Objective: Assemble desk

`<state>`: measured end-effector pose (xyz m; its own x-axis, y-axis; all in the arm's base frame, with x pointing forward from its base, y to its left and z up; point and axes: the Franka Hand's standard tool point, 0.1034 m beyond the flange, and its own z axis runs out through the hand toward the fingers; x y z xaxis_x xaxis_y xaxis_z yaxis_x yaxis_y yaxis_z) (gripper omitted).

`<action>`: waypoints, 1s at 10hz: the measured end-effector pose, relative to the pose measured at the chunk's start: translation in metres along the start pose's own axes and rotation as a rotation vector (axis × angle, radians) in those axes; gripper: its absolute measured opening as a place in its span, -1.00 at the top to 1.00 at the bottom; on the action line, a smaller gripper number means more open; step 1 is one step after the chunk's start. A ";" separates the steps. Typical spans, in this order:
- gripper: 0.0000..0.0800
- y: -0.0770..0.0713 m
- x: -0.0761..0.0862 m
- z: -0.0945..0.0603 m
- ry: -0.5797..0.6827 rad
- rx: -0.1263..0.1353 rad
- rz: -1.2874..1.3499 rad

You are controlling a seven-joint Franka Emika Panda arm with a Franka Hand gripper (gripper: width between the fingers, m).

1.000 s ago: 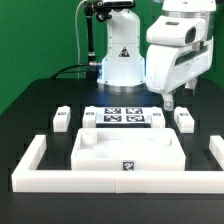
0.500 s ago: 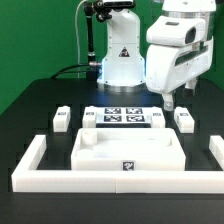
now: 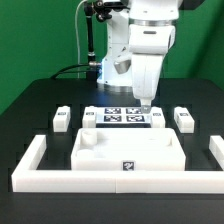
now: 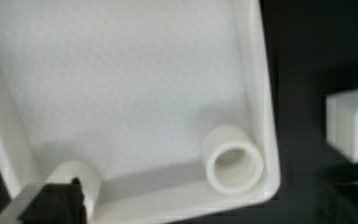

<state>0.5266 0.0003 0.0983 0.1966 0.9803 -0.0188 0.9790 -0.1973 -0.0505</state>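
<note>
Nearest the exterior camera, the border rail [image 3: 110, 180] is lying in a long U around the work area, its front face running off into shadow at the bottom. Just inside it the tabletop panel [image 3: 128, 152] is resting flat on the black table [image 3: 30, 100], with a small tag on its front edge too small to read. In the wrist view the same tabletop panel [image 4: 123, 90] is filling most of the picture, blurred, with one round corner hole [image 4: 234, 165] showing clearly and the other corners cut off. Behind the panel four legs are lying in a row: leftmost leg [image 3: 62, 118], second leg [image 3: 90, 119], third leg [image 3: 157, 119] and rightmost leg [image 3: 183, 119]. The third is in full view just right of the claw. The marker board [image 3: 120, 117] is lying between the inner two. The gripper [image 3: 146, 104] is hanging over the board's end toward the exterior view's right. Its fingers are spread wide and pinching nothing. Whether the tips are touching anything is too small to tell. Two dark fingertips are showing in the wrist view. Farthest back, the arm [image 3: 150, 45] is rising from its white base [image 3: 112, 60].
</note>
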 end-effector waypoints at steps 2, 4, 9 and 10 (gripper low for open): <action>-0.62 -0.002 -0.017 0.006 0.001 -0.002 -0.146; -0.62 -0.003 -0.017 0.007 0.001 0.000 -0.167; -0.62 -0.021 -0.040 0.064 0.025 -0.001 -0.184; -0.62 -0.022 -0.039 0.072 0.027 0.002 -0.182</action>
<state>0.4934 -0.0344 0.0285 0.0176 0.9997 0.0177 0.9985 -0.0166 -0.0531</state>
